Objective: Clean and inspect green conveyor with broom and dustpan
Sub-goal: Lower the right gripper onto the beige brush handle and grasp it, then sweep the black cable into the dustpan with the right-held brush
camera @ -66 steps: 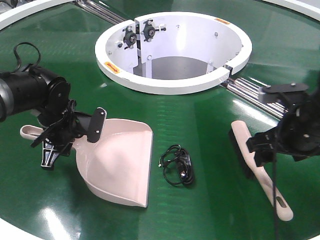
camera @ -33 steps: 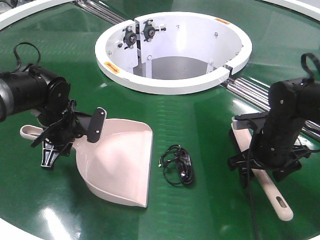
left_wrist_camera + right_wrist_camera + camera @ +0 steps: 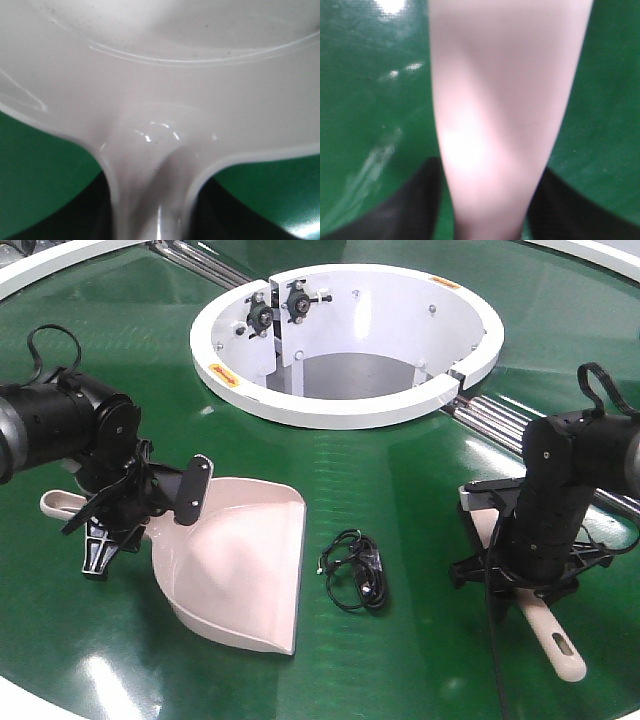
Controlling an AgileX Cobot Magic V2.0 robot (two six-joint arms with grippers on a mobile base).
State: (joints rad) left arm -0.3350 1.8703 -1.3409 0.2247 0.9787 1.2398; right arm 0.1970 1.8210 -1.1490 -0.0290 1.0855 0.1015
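Right claw (image 3: 520,585) narrowly parted astride broom (image 3: 547,632) at lower right; left claw (image 3: 144,520) around dustpan (image 3: 240,570) handle, grip unclear; orange hub labels (image 3: 222,374) unreadable.

The front view looks down over the green conveyor (image 3: 400,490), while each wrist view sits very close above a handle seen there, the dustpan (image 3: 160,75) at frame left and the broom (image 3: 495,100) at frame right.

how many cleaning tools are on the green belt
2. The dustpan lies at the left by the left gripper; the broom lies at the right under the right gripper.
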